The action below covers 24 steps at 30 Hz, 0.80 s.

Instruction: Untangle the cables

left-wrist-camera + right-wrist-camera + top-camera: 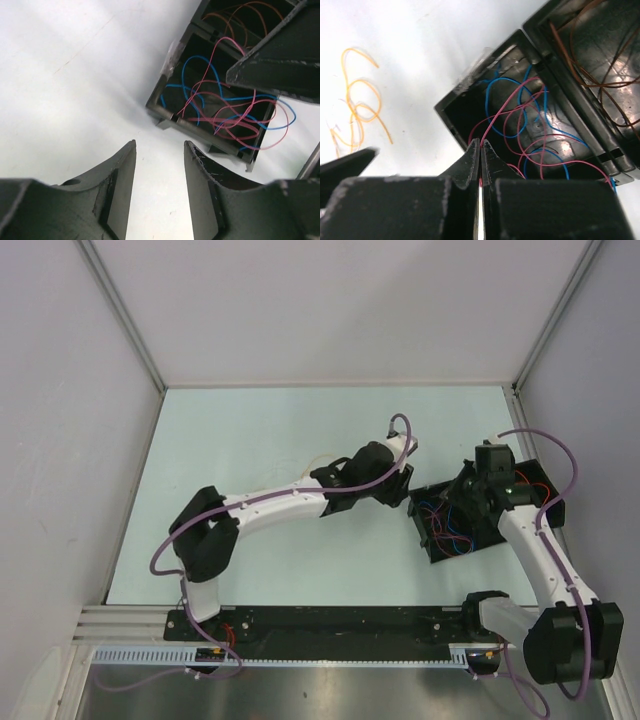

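Red cables (520, 125) and blue cables (506, 107) lie tangled in the near compartment of a black box (438, 550). Thin orange-brown cables (590, 65) fill the compartment beside it. My right gripper (481, 144) is shut on a red cable above the box, close to its far wall; in the top view it (463, 502) hangs over the box. My left gripper (160, 146) is open over bare table, a short way from the box corner (159, 109), with nothing between its fingers. A loose orange cable (357, 102) curls on the table to the left of the box.
The box (200, 131) sits at the right of the pale table (250, 430). White walls enclose the table on three sides. A pale cable (318, 459) lies beside the left arm's forearm. Purple cables (540, 445) run along both arms.
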Each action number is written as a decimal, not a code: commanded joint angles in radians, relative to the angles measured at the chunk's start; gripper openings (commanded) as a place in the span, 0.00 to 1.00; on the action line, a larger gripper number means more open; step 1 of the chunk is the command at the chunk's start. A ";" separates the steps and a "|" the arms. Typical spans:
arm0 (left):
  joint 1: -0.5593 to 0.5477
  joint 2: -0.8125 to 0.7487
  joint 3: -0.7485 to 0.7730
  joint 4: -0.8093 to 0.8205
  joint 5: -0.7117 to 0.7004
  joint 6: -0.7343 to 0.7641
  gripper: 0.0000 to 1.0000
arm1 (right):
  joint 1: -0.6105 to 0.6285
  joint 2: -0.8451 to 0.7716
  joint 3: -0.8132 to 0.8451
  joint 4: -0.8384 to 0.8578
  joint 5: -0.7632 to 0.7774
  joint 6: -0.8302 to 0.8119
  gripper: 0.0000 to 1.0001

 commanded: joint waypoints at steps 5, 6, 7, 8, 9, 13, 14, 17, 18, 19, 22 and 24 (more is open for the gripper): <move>-0.005 -0.215 -0.076 -0.119 -0.101 0.000 0.50 | -0.017 0.057 -0.060 0.102 0.010 -0.019 0.00; -0.005 -0.231 -0.105 -0.125 -0.124 0.001 0.50 | -0.021 0.077 -0.062 0.107 0.006 -0.025 0.00; -0.003 -0.270 -0.122 -0.144 -0.136 0.001 0.51 | -0.039 0.086 -0.063 0.114 -0.002 -0.030 0.00; -0.002 -0.287 -0.136 -0.153 -0.153 0.000 0.52 | -0.046 0.094 -0.065 0.131 -0.025 -0.041 0.00; -0.002 -0.310 -0.168 -0.162 -0.181 -0.003 0.52 | -0.052 0.112 -0.066 0.139 -0.036 -0.045 0.00; 0.000 -0.423 -0.257 -0.211 -0.245 -0.009 0.55 | -0.086 0.157 -0.066 0.183 -0.099 -0.062 0.00; 0.001 -0.473 -0.276 -0.217 -0.256 -0.011 0.56 | -0.086 0.163 -0.066 0.208 -0.125 -0.064 0.00; 0.006 -0.558 -0.340 -0.248 -0.304 -0.015 0.60 | -0.086 0.191 -0.051 0.232 -0.157 -0.065 0.00; 0.007 -0.578 -0.369 -0.263 -0.317 -0.015 0.60 | -0.087 0.194 -0.048 0.234 -0.163 -0.068 0.02; 0.011 -0.595 -0.388 -0.263 -0.345 -0.015 0.61 | -0.086 0.197 -0.042 0.234 -0.169 -0.070 0.04; 0.024 -0.650 -0.463 -0.247 -0.357 -0.037 0.63 | -0.087 0.175 -0.028 0.226 -0.162 -0.088 0.16; 0.031 -0.670 -0.509 -0.231 -0.362 -0.064 0.65 | -0.086 0.160 -0.013 0.197 -0.127 -0.102 0.29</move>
